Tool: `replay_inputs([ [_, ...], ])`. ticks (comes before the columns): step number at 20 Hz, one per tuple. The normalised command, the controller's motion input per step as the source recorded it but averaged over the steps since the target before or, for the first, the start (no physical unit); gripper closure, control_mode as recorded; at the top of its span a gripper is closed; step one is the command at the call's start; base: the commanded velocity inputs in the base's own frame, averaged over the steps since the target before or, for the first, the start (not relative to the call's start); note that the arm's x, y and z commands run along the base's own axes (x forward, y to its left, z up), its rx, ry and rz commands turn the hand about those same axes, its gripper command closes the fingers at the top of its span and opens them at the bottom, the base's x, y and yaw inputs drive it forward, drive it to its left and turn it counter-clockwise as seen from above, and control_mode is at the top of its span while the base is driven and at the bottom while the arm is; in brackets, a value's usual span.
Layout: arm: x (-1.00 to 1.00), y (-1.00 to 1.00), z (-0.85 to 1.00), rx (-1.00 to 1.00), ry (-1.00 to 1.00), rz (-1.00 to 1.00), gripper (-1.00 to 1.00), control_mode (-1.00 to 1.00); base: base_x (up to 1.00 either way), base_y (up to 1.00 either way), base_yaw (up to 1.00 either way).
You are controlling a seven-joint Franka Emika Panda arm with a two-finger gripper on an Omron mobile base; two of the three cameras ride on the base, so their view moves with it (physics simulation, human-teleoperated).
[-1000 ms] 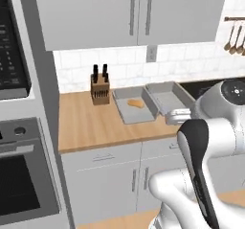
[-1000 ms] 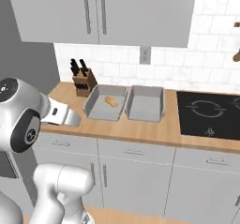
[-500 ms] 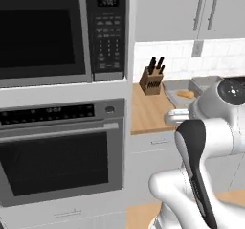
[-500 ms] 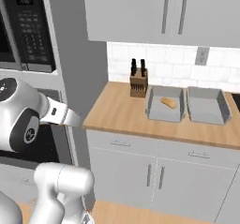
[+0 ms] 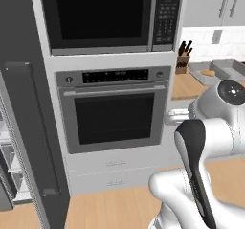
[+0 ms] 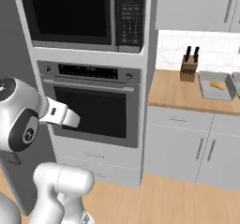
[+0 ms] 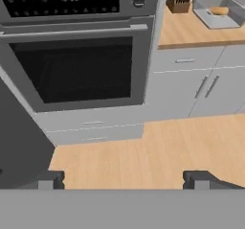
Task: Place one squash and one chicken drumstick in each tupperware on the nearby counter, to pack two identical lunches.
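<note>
One drumstick lies in a tupperware — well beyond the spread jaws.

Flat, even rendered light is filling all three views, with no single source showing. Shadows are staying soft and faint; the oven window and microwave door are reading dark without glare. Distant counter items are looking coarse and slightly soft, with pixelated edges.

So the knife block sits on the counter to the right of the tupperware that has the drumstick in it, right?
Not quite: the knife block sits on the counter to the left of the tupperware holding the chicken drumstick. The right base view shows it.
</note>
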Motion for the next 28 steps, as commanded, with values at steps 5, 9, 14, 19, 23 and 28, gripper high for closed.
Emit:
replay_inputs([
  [5, 0.00, 0.00, 0.00, 0.00, 0.00, 0.00, -1.00, 1.00, -0.91, 1.00, 0.03],
  [9, 0.00, 0.00, 0.00, 0.00, 0.00, 0.00, -1.00, 1.00, -0.24, 1.00, 0.00],
  [14, 0.00, 0.00, 0.00, 0.00, 0.00, 0.00, -1.00, 1.00, 0.01, 1.00, 0.00],
  [19, 0.00, 0.00, 0.00, 0.00, 0.00, 0.00, -1.00, 1.00, 0.10, 1.00, 0.00],
  [23, 0.00, 0.00, 0.00, 0.00, 0.00, 0.00, -1.00, 1.00, 0.21, 1.00, 0.00],
  [28, 0.00, 0.00, 0.00, 0.00, 0.00, 0.00, -1.00, 1.00, 0.51, 0.79, -0.07],
])
